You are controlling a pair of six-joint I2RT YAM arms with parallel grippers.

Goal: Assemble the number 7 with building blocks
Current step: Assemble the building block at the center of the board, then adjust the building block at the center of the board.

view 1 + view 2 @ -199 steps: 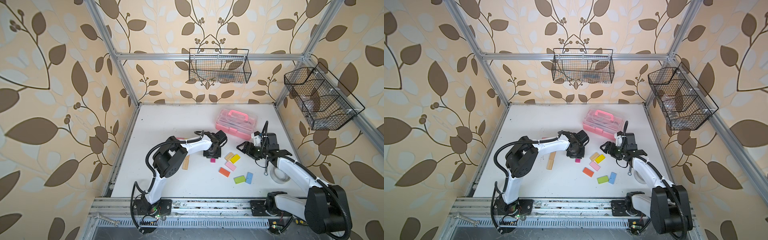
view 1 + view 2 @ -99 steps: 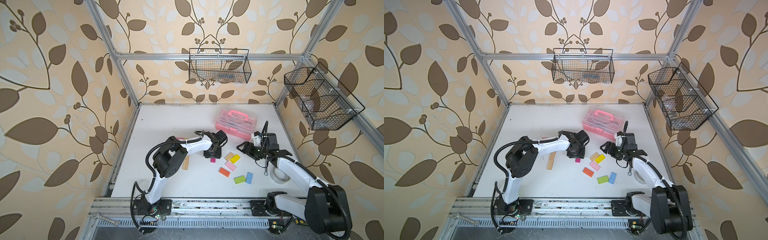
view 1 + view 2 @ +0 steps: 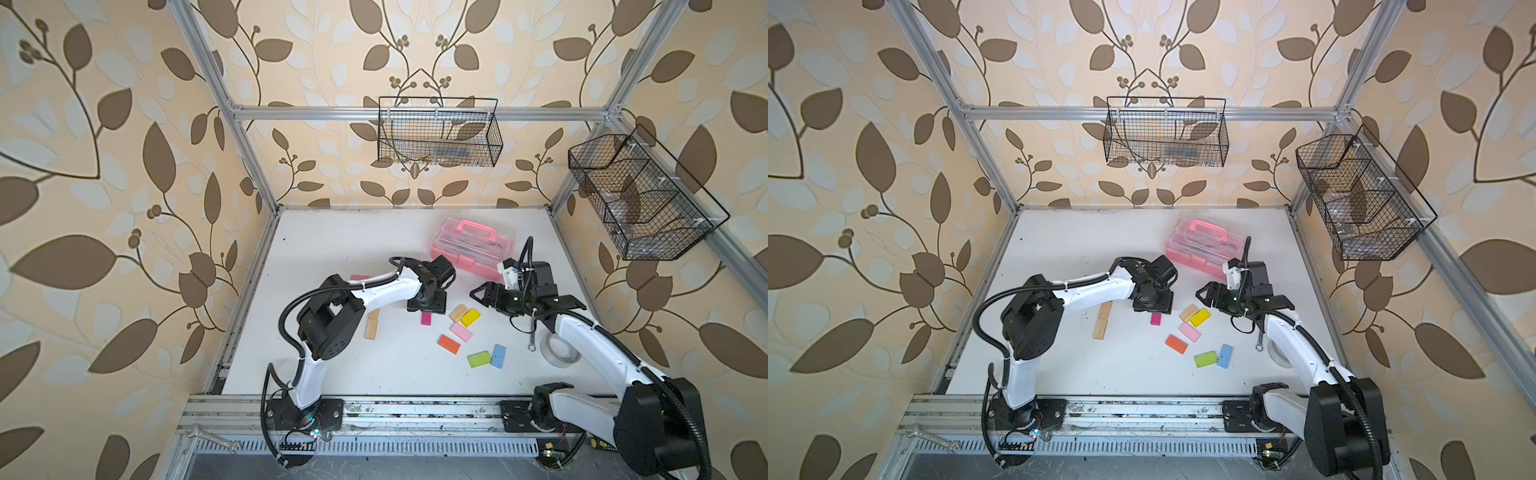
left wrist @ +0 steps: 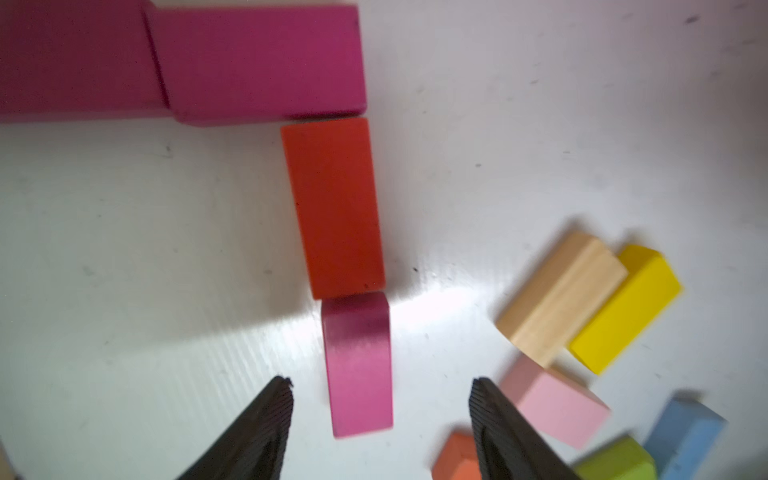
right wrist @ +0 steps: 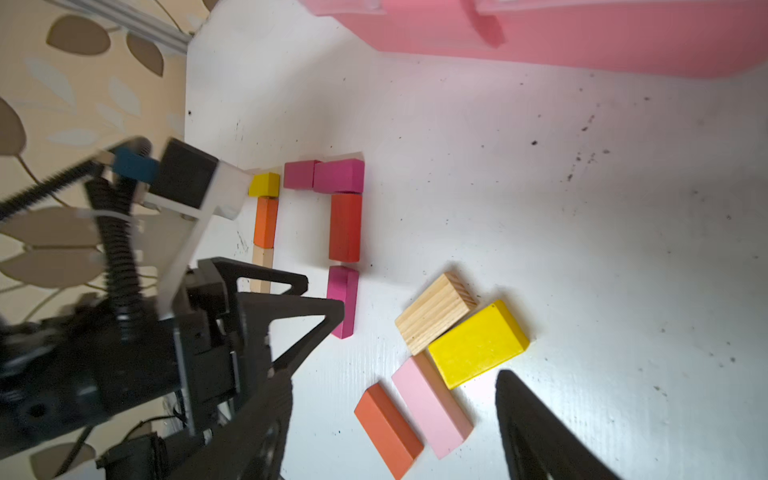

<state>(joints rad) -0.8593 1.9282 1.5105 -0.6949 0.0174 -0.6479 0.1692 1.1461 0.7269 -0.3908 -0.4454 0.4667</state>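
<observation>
The number 7 lies flat on the white table: two magenta blocks (image 4: 257, 62) make the top bar, and a red block (image 4: 336, 208) runs down from its right end. A further magenta block (image 4: 359, 365) lies end to end with the red one. My left gripper (image 4: 382, 384) is open astride this last block, touching neither side. In both top views the left gripper (image 3: 428, 305) hides most of the figure; only the lowest magenta block (image 3: 426, 318) shows. My right gripper (image 5: 392, 380) stands open and empty above loose pink (image 5: 430, 405), orange (image 5: 386, 428) and yellow (image 5: 478, 343) blocks.
A wood block (image 3: 458, 312), green block (image 3: 478, 359) and blue block (image 3: 498, 355) lie loose to the right. A yellow-orange-wood column (image 5: 266, 222) stands left of the figure. The pink case (image 3: 473, 245) sits behind, a tape roll (image 3: 559, 351) under the right arm.
My left gripper has opened and let go of the lowest magenta block, which now lies on the table below the red one. The right arm has barely moved.
</observation>
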